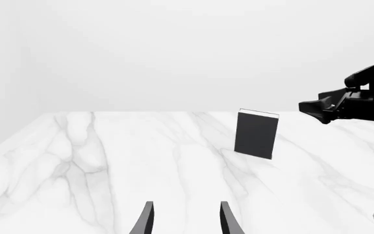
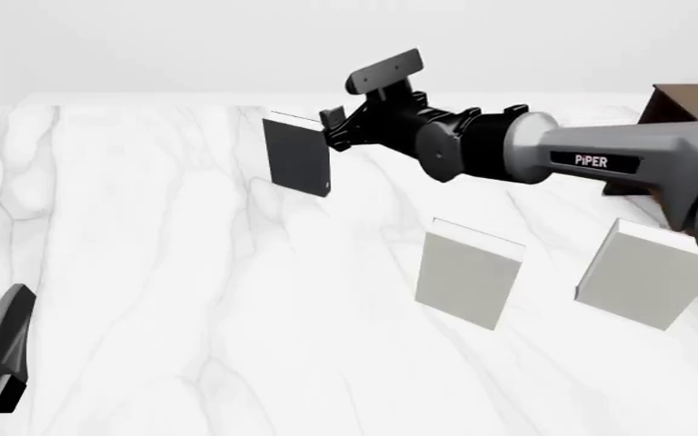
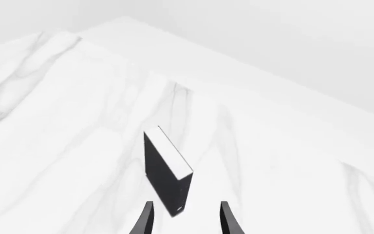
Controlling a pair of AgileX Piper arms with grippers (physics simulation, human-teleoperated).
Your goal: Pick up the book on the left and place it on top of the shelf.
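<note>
I had the right gripper (image 3: 184, 217) open and closing on the book (image 2: 297, 154) — upright near the tabletop's far edge — nothing lifted, the shelf (image 2: 689, 109) still waiting.

right arm (image 2: 616, 163) has a grey link lettered "piper" in white, black wrist joints.

Charcoal-black book (image 2: 297, 156) with white page edge; grey-veined white marble table (image 2: 179, 300).

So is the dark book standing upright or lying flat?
Upright: the book stands on its lower edge on the table, white page edge on top.
</note>
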